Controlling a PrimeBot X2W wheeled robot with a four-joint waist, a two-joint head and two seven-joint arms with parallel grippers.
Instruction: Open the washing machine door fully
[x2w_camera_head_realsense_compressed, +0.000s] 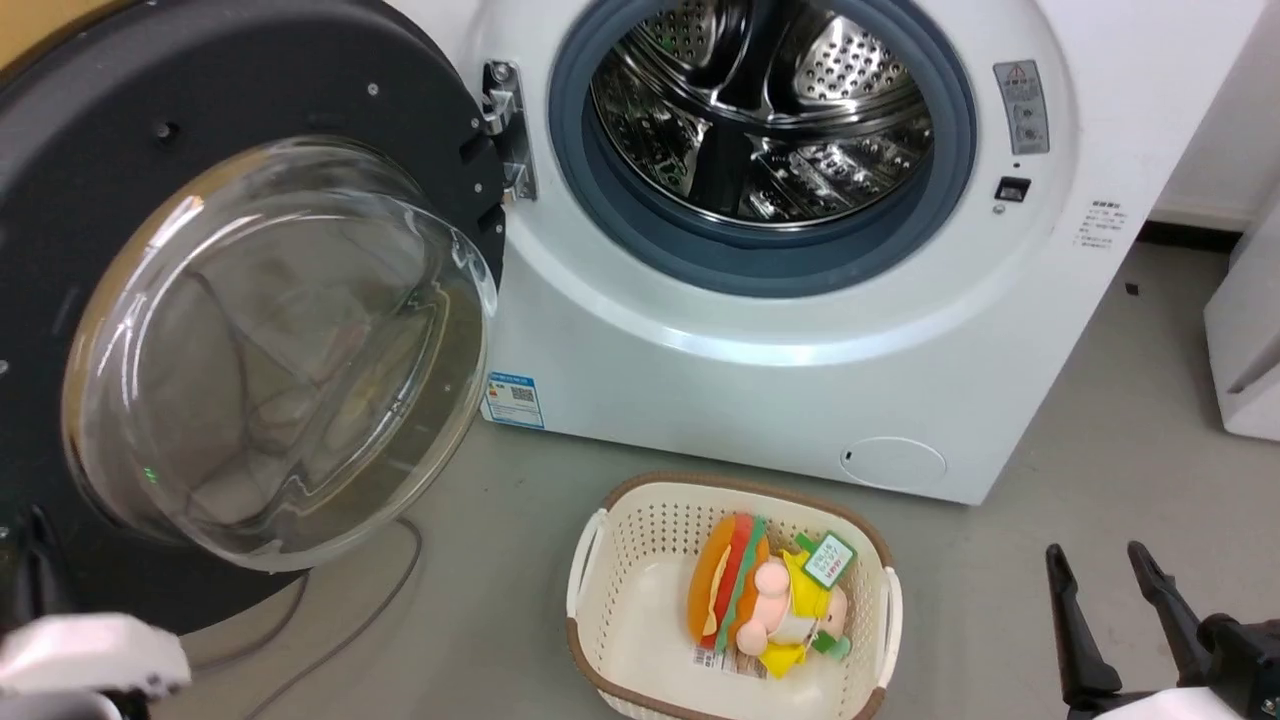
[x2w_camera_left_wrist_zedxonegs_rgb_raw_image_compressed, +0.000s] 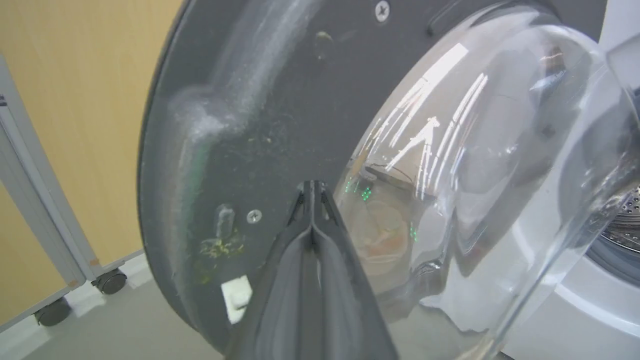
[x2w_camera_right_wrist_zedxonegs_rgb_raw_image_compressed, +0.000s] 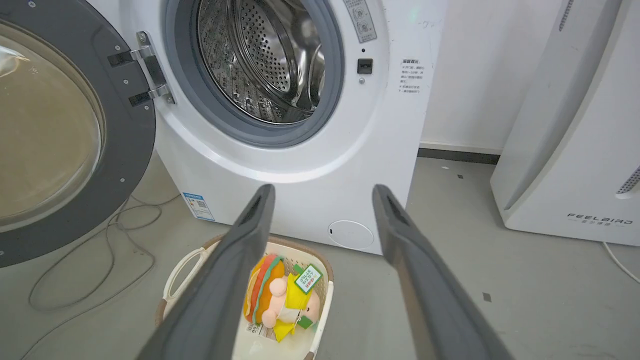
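Head view: washing machine door (x2w_camera_head_realsense_compressed: 270, 350) wide open, left of washing machine (x2w_camera_head_realsense_compressed: 760, 350); right gripper (x2w_camera_head_realsense_compressed: 1098, 555) spread, empty
Left wrist view: left gripper (x2w_camera_left_wrist_zedxonegs_rgb_raw_image_compressed: 312, 200) closed, empty, tips at door's inner face, contact unclear; push steadily on dark face, not glass
Right wrist view: right gripper parted to the right of basket (x2w_camera_right_wrist_zedxonegs_rgb_raw_image_compressed: 176, 267)

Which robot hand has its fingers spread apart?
The right gripper: its two dark fingers stand wide apart. The left gripper has its fingers pressed together, pointing at the door.
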